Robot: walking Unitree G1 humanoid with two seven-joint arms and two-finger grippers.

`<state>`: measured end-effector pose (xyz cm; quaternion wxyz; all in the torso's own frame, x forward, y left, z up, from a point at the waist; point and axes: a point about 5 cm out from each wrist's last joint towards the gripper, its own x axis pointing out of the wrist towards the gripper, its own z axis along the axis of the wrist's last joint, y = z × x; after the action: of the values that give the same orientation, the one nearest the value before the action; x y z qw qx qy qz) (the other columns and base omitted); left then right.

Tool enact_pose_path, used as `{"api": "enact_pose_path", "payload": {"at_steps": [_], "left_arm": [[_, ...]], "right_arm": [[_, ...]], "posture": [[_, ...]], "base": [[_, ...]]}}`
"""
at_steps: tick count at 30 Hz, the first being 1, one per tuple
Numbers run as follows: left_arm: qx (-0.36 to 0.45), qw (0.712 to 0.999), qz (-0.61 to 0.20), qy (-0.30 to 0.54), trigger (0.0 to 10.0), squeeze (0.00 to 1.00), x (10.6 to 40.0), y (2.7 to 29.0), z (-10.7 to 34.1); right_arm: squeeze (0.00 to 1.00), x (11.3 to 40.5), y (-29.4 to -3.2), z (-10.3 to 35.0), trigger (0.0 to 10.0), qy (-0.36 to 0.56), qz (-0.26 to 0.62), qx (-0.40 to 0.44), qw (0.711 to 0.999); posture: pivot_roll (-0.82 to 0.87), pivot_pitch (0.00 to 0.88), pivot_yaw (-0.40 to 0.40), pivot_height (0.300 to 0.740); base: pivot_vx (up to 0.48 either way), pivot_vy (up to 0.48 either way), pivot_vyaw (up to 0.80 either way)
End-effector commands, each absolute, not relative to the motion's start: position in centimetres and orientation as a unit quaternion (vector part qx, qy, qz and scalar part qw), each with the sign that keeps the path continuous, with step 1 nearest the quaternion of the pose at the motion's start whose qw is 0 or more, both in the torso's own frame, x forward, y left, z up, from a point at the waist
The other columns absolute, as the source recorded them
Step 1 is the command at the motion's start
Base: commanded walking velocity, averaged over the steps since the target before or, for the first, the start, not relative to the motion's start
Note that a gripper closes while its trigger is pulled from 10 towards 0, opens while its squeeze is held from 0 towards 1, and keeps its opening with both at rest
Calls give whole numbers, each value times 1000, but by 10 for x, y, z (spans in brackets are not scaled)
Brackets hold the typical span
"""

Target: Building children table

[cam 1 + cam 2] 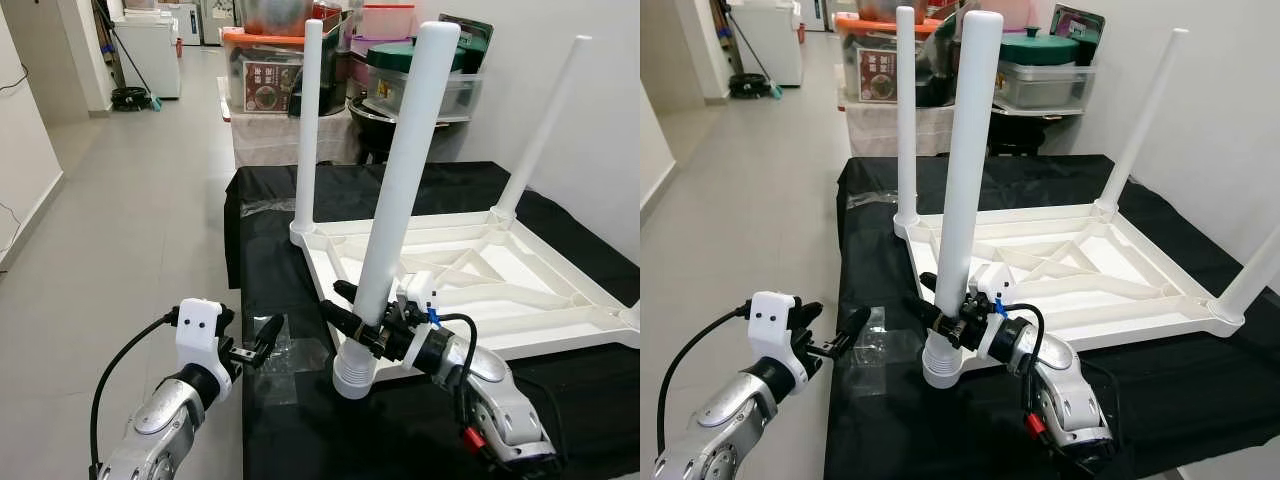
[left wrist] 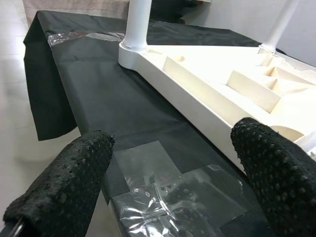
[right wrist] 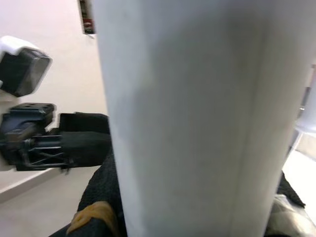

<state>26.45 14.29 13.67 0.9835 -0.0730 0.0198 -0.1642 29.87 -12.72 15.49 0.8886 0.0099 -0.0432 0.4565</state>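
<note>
Left eye view showed the right gripper (image 1: 372,335) clamped on the loose white leg (image 1: 395,200), low near its ribbed foot, which hung above the black cloth (image 1: 280,270) just beside the near corner of the upturned tabletop (image 1: 470,275). To seat it well, I judged the leg should be kept upright and lined over the corner socket. The left gripper (image 1: 255,348) hovered with fingers apart. I counted four legs, three already fitted.

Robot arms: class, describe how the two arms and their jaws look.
Both arms are silver with black joints. The left gripper has a white housing, a looping black cable and dimpled black fingers. The right gripper carries a blue tie and a red connector.
</note>
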Motion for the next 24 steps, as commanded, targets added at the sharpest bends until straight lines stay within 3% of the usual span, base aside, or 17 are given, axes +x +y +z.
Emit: {"api": "enact_pose_path", "payload": {"at_steps": [1,3,8,14,18,21,24], "left_arm": [[-75,984,-160,28,10000,0,264,143,133],[-77,984,-159,28,10000,0,264,143,133],[-78,984,-158,28,10000,0,264,143,133],[-80,984,-155,28,10000,0,266,145,132],[-80,984,-154,29,10000,0,266,145,131],[-78,984,-155,29,10000,0,266,144,132],[-78,984,-154,29,10000,0,266,144,132]], "right_arm": [[0,295,-121,135,0,6,450,9,893],[0,298,-123,135,0,10,412,10,911],[0,299,-125,135,0,10,380,7,925],[0,308,-144,132,0,18,221,-11,975],[0,311,-151,129,0,24,182,-17,983],[0,318,-165,128,0,35,99,-22,994],[0,319,-166,129,0,35,92,-26,995]], "posture": [[88,0,-68,740],[83,0,-68,740],[79,0,-68,740],[71,0,-66,740],[71,0,-66,740],[70,0,-65,740],[70,0,-65,740]], "base": [[0,0,0],[0,0,0],[0,0,0],[0,0,0],[0,0,0],[0,0,0],[0,0,0]]}}
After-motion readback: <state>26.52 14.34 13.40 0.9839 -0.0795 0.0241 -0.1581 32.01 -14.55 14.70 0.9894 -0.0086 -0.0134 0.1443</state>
